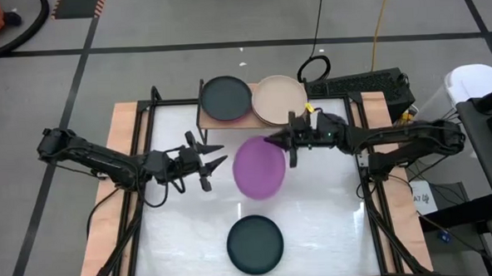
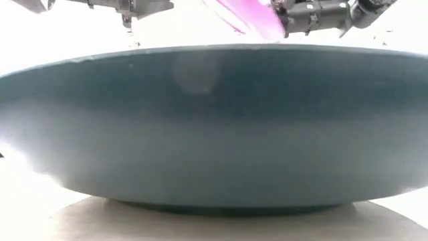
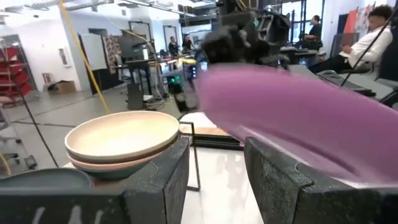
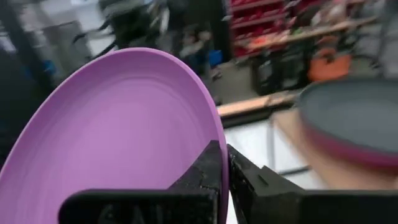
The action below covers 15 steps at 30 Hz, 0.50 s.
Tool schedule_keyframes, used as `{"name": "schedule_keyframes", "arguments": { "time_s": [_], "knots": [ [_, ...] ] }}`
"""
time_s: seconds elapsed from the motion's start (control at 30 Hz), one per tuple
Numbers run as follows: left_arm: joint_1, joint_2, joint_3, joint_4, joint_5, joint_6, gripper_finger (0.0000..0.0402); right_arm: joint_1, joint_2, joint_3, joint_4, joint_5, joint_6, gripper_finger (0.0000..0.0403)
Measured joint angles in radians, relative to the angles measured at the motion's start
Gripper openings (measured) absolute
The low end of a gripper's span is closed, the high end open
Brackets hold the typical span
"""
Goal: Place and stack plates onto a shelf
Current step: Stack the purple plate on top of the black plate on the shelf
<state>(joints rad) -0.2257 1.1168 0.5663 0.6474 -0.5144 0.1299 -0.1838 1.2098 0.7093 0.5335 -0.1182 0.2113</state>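
A purple plate (image 1: 258,167) hangs tilted above the table's middle, in my right gripper (image 1: 281,142), which is shut on it. My left gripper (image 1: 218,156) is open just left of the plate, level with it, touching nothing. The shelf (image 1: 203,118) stands at the far middle. It bears a black plate (image 1: 225,97) on a magenta one on the left, and beige plates (image 1: 278,99) over a pink one on the right. A dark teal plate (image 1: 255,243) rests flat on the table near the near edge. My right gripper pinches the purple plate's rim (image 4: 219,146) between its two fingers, at the plate's far right side. The fingers come level from the table's right. The plate is lifted clear of the table and tilted, its hollow side (image 4: 124,137) facing my wrist camera.
The white tabletop (image 1: 333,226) lies open around the teal plate. Wooden edge strips (image 1: 108,219) and black frame rails run along both sides. The teal plate (image 2: 214,127) blocks nearly the whole low view. People sit in the room beyond (image 3: 373,31).
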Motion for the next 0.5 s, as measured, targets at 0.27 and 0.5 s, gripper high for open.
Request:
{"name": "schedule_keyframes", "arguments": {
  "time_s": [0.27, 0.5],
  "knots": [
    [-0.101, -0.080, 0.000, 0.002, -0.143, 0.091, 0.0161, -0.141, 0.017, 0.170, -0.028, 0.204, -0.148, 0.0000],
    [-0.137, -0.086, 0.000, -0.001, -0.169, 0.135, 0.0161, -0.276, 0.178, 0.394, -0.080, 0.192, -0.177, 0.0000]
  ]
}}
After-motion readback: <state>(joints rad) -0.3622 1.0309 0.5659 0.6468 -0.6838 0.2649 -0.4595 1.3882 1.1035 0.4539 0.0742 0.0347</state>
